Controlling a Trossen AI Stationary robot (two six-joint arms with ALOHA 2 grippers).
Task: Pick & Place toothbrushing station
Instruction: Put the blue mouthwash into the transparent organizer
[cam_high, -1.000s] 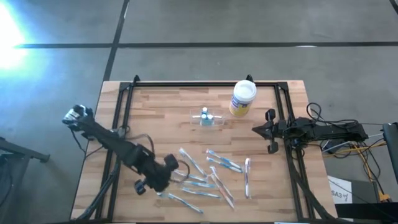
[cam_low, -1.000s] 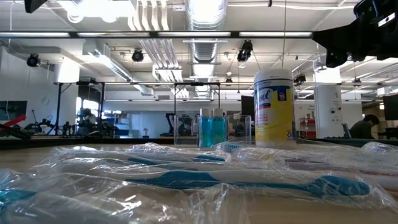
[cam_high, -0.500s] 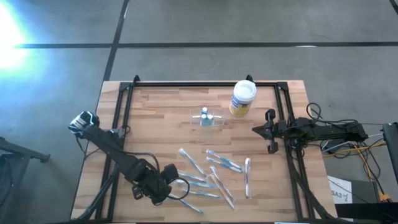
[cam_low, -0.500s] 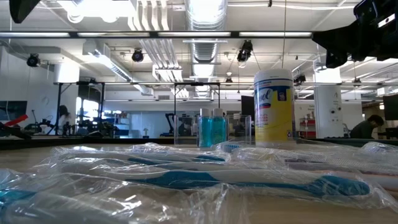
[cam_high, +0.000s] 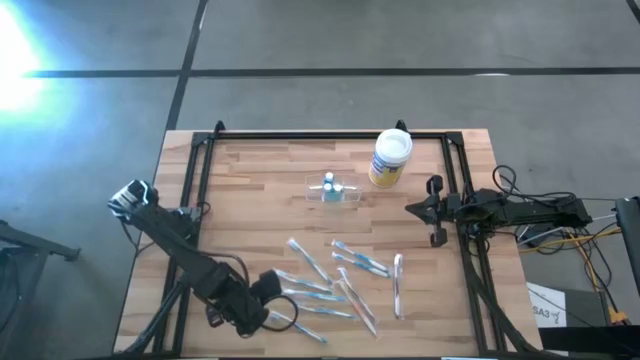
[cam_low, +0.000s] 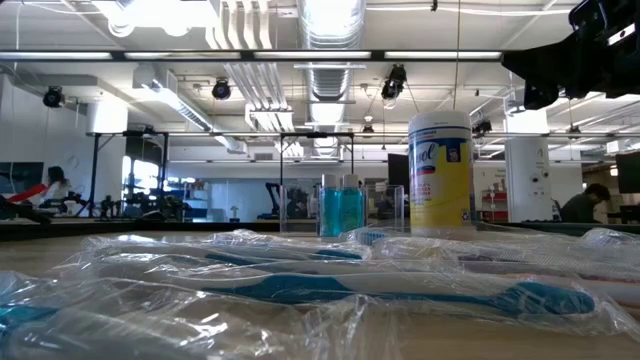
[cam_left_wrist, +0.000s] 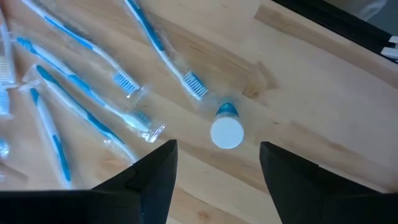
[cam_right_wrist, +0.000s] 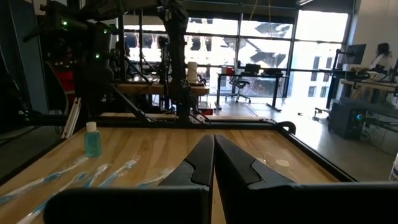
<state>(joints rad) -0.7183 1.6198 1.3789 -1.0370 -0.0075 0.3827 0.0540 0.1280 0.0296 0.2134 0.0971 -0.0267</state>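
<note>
The left gripper (cam_high: 268, 318) hangs over the heap of wrapped toothbrushes (cam_high: 335, 283), its fingers (cam_left_wrist: 154, 180) spread wide with nothing between them; below it stands a small white-capped bottle (cam_left_wrist: 226, 129), upright on the wood beside the brush heads. The right gripper (cam_high: 425, 211) waits beside the yellow-labelled canister (cam_high: 390, 158), fingers pressed together.

The clear holder (cam_high: 335, 190) sits just beside the canister, well apart from the left gripper, upright and open upward, with blue bottles (cam_low: 341, 207) inside. Its long axis runs toward the canister.

The step looks like a fresh reach. To do it well, the left arm should come down clear of the slippery wrappers first, then close on the white-capped bottle.
</note>
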